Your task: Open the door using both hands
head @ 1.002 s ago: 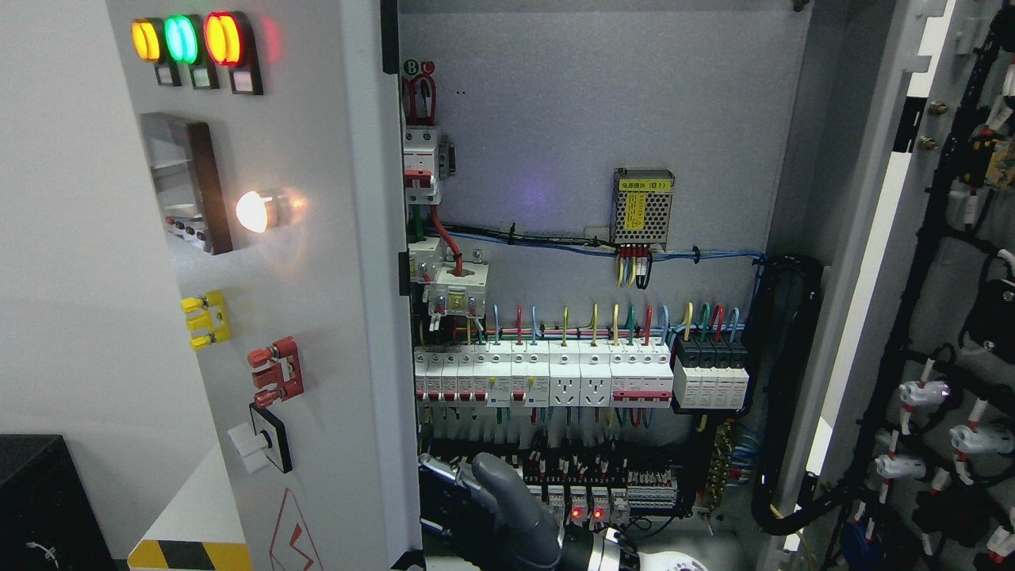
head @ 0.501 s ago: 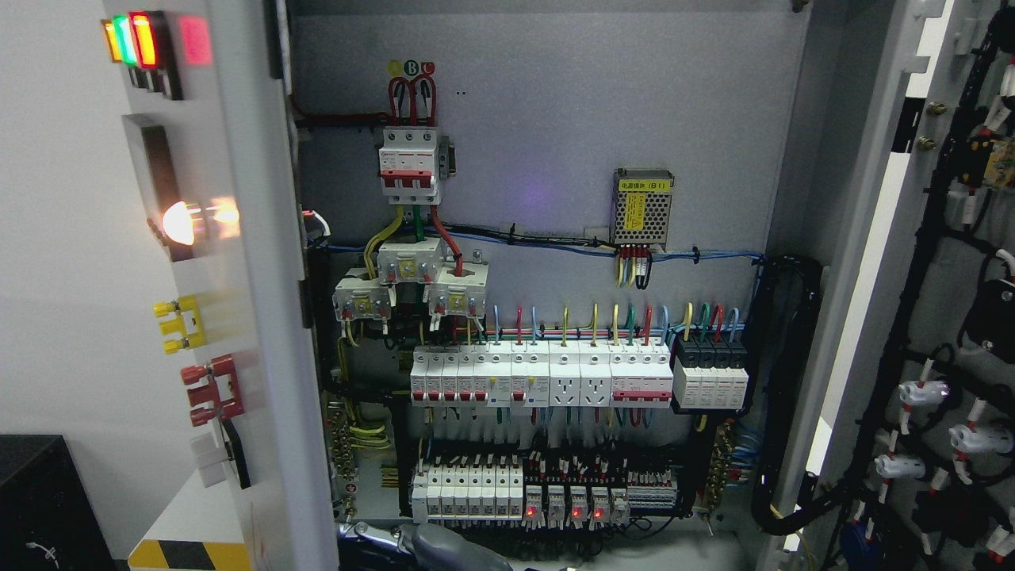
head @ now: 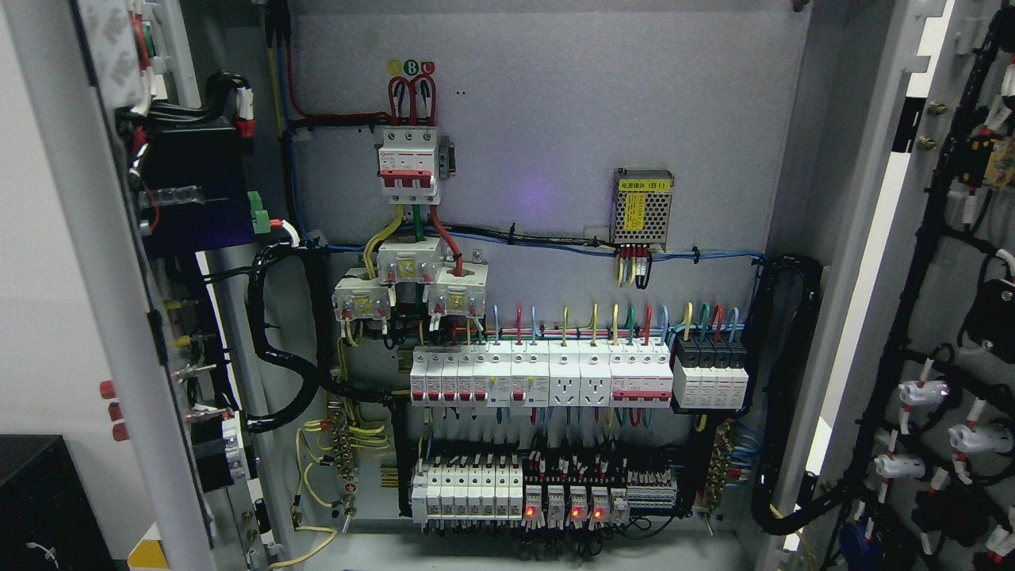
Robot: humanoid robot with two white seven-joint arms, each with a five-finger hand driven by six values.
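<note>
- Head view: the cabinet's left door stands swung wide, its wired inner face showing at the left edge.
- The right door hangs open at the right.
- Between them, breaker rows and a mesh-cased power supply are exposed.
- Neither robot hand is visible, so I cannot tell their state.

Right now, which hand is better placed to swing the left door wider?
Cannot tell: neither hand shows in this view. The left door stands wide open at the far left, so the left hand would likely have the shorter reach.
</note>
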